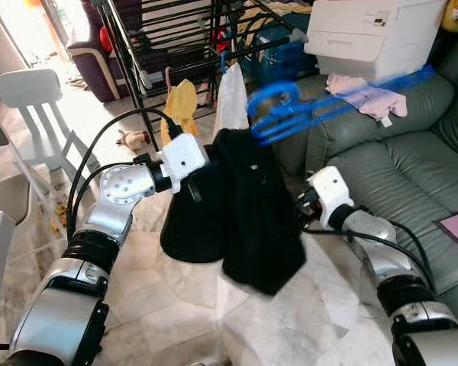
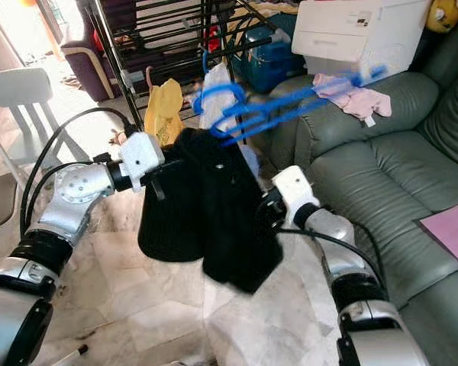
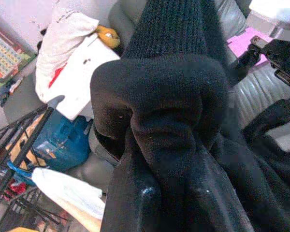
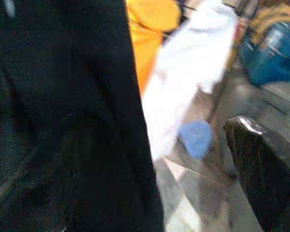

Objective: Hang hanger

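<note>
— What sort of room was it, and what lay underfoot?

— A living room with a pale marble floor (image 1: 175, 305). A green leather sofa (image 1: 389, 160) ran past the right claw (image 1: 301, 204), with pink cloth (image 1: 366, 95) on its arm and a white box (image 1: 374, 34) behind that. Beyond both claws stood a black drying rack (image 1: 175, 46) hung with a yellow cloth (image 1: 181, 103) and a white cloth (image 1: 230, 99). A white chair (image 1: 34, 114) stood well off to the outside of the left arm.

— What was hard to make out?

— The hanger (image 1: 290, 110) was a blue motion smear, so its exact shape could not be read. The black garment (image 1: 244, 206) covered the fingers of both claws in the head views. In the left wrist view the knit was bunched tight right at the left claw (image 3: 147, 205), which looked clamped on it. Whether the right claw was apart or together could not be told; one black finger (image 4: 266, 169) showed beside the dark cloth.

— And the hanger, relative to the claws?

— It was above and beyond them, its hook end just over the top of the garment that hung between the two claws, its long end reaching toward the sofa past the right claw. Neither claw touched it visibly.
</note>
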You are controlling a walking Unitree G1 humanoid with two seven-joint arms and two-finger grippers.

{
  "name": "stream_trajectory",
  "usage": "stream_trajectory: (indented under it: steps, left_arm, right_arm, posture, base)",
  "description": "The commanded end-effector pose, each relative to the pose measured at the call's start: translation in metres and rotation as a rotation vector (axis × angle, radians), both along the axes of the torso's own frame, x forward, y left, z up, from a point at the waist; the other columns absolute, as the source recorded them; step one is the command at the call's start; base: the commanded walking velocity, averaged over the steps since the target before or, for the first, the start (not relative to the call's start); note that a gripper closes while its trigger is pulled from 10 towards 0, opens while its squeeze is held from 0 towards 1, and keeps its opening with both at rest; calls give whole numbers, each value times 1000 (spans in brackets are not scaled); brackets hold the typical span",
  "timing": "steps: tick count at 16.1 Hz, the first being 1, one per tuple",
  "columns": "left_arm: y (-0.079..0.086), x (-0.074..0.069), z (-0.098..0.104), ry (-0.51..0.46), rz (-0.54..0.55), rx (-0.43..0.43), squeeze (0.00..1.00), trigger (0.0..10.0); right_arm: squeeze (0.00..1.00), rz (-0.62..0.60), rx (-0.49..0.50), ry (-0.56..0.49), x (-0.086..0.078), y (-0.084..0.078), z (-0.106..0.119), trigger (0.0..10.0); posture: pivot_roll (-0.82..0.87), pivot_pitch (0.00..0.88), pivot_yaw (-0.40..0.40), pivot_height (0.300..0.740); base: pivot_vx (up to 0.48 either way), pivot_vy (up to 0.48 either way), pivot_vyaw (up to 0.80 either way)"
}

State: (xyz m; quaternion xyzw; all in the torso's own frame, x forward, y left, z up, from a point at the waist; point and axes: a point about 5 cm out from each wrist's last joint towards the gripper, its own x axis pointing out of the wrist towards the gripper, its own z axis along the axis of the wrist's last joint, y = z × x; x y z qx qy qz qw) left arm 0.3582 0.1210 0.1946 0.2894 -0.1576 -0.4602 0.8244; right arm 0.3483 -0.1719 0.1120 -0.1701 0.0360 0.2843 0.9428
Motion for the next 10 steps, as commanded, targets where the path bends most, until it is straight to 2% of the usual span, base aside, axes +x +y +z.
stream_trajectory:
  steps: [1,3,4,5,8,10]
  left_arm:
    - [-1,2,16,-73,-2,-5,0,0]
    - [-2,2,17,-111,-11,39,0,0]
    - [-3,2,17,-128,-11,59,0,0]
    - [-3,2,16,-129,-10,57,0,0]
    - [-2,-1,8,-122,-32,103,0,0]
    - [1,-2,4,-109,-26,99,0,0]
  right_arm:
    - [0,66,25,-23,-1,8,8,10000]
    - [0,160,83,-52,-5,15,16,10000]
    - [0,179,216,-68,-4,21,29,10000]
    - [0,205,289,-71,-4,25,37,10000]
    - [0,242,311,-104,-4,29,47,10000]
    - [0,239,342,-127,-3,25,55,10000]
  posture:
    - [-134,0,118,740]
    - [-135,0,118,740]
    - [-131,0,115,740]
    - [-131,0,115,740]
    - [-129,0,115,740]
    - [-128,0,114,740]
  base:
    - [0,0,0]
    - [0,0,0]
    - [0,0,0]
    - [0,0,0]
    - [0,0,0]
    - [0,0,0]
